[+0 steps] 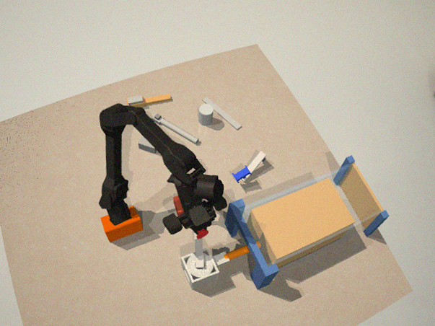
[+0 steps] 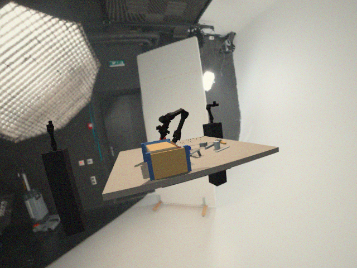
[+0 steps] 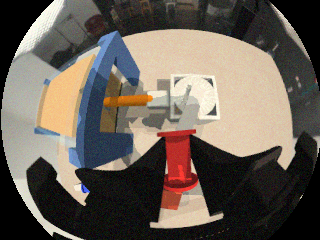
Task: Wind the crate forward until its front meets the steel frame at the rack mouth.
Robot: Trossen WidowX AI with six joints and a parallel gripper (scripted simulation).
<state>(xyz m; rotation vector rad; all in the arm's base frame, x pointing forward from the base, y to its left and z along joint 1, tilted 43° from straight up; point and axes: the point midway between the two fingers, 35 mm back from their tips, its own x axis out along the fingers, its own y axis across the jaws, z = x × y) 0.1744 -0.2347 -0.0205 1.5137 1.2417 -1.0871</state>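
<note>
The crate (image 1: 302, 213) sits flat inside the clear-panelled cubby, its front end close behind the blue steel frame (image 1: 251, 245) at the mouth. An orange strap (image 1: 238, 252) runs from under that frame to the white winch (image 1: 200, 267) just beside it on the counter (image 1: 66, 279). The winch handle (image 1: 199, 247) stands with its grey crank arm on top of the winch and its red knob (image 3: 179, 160) pinched in my tool (image 3: 179, 183). So the crate lies just beyond my tool, to its side. Loose tools lie well apart, behind my arm.
</note>
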